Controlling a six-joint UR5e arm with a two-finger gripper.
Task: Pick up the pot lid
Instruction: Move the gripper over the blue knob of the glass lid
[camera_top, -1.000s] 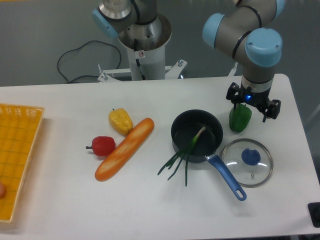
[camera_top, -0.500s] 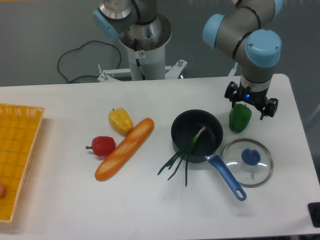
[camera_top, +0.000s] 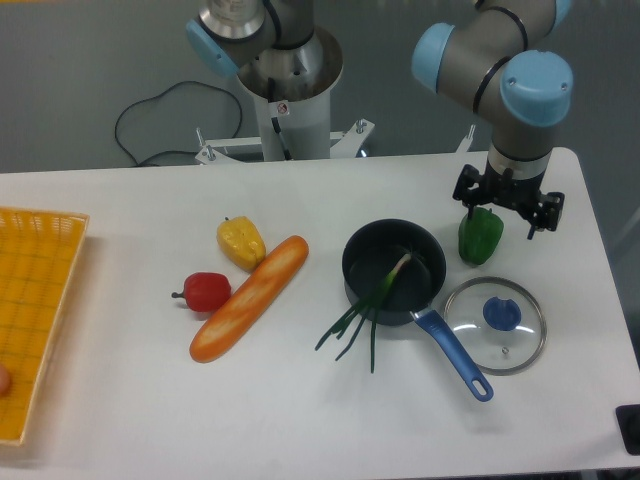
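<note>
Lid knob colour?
Blue: the knob shows best in the fixed camera's current view.

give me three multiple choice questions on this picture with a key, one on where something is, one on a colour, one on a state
1. Where is the lid in the picture?
A. in the pan
B. left of the pan
C. right of the pan

2. What colour is the lid's knob?
A. blue
B. red
C. yellow

3. How is the pincer?
A. shut on the lid
B. open
C. out of view

1 C: the lid lies to the pan's right, beside its handle.
2 A: the knob shows blue on the clear lid.
3 B: the pincer is spread wide.
</note>
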